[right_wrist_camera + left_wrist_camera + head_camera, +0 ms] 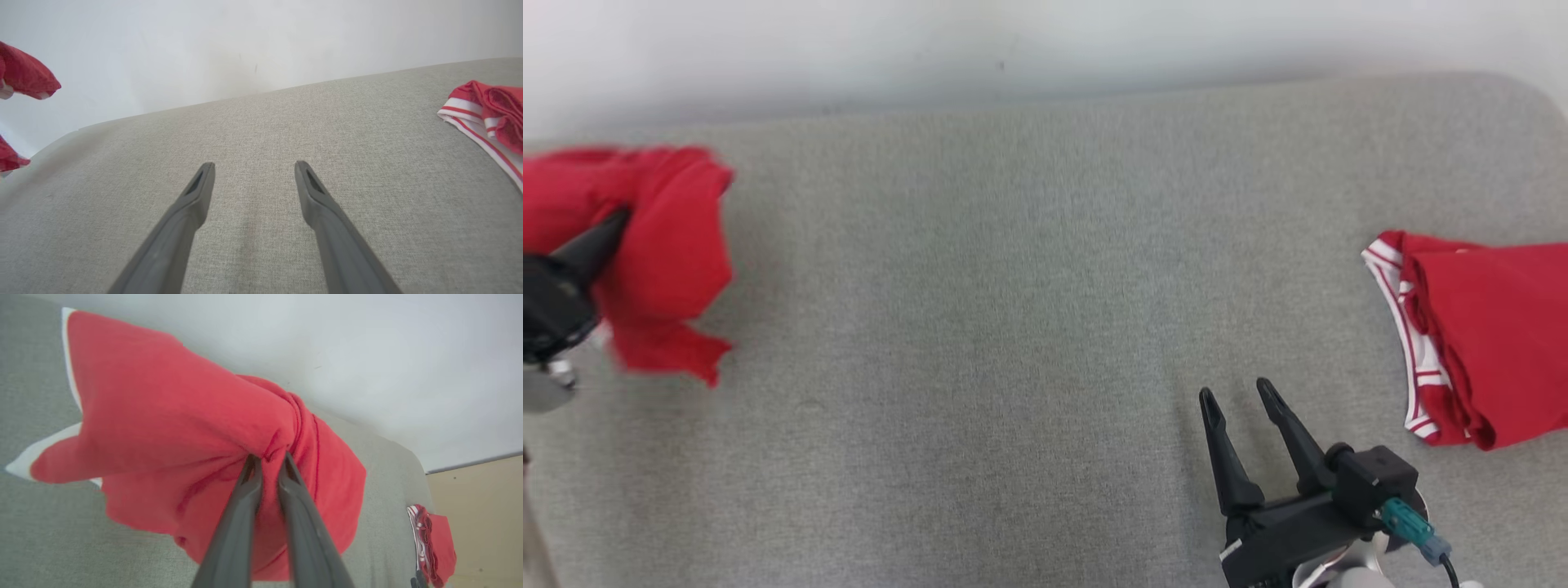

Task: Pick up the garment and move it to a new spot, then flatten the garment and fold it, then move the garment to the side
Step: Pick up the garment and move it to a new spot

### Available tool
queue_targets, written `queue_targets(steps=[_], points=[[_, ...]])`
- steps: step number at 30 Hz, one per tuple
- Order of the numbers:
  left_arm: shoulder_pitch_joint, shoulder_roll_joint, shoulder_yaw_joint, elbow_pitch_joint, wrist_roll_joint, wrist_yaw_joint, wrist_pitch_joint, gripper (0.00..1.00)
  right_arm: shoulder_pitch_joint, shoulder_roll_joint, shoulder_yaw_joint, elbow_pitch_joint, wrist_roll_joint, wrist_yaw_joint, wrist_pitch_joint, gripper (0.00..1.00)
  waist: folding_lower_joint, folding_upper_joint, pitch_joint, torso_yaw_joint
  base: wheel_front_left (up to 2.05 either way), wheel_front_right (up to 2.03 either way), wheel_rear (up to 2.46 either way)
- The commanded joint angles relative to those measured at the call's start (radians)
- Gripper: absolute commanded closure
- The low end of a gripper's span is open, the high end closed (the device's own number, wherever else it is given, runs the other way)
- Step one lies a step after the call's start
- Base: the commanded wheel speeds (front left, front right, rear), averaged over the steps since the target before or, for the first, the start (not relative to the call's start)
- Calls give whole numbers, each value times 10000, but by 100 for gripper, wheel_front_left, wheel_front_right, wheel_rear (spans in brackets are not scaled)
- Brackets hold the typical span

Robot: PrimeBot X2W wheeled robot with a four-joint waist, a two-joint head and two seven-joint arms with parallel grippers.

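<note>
A red garment (658, 245) with white trim hangs bunched at the far left, lifted off the grey surface. My left gripper (269, 459) is shut on a gathered fold of this garment (171, 428), and its dark fingers (592, 245) reach in from the left edge of the head view. The cloth's corner (24, 75) also shows at the left of the right wrist view. My right gripper (1237, 396) stands open low at the front right, above bare grey fabric, with nothing between its fingers (200, 183).
A second red garment (1478, 335) with red-and-white striped trim lies folded at the right edge of the grey padded surface (1029, 286). A pale wall (1013, 49) runs behind the surface's far edge. A beige floor (478, 490) lies beyond its rounded corner.
</note>
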Motion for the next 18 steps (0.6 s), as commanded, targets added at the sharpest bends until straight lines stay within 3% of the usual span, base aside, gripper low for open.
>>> queue_targets(steps=[1,12,18], points=[[-161,-105,-301,-324,-148,-188,130,100,219,-1,-12,35,83,-23,-21,0,1,0,-747,10,0,0,0],[70,-1141,-2660,-1720,-72,-1156,565,100,843,-1,-173,2,196,-23,-6,0,1,0,-1611,-982,0,0,0],[742,-1639,-3755,-1771,470,-1341,-26,100,959,1,-259,-264,-97,-23,134,0,1,0,-1492,-1761,0,0,0]])
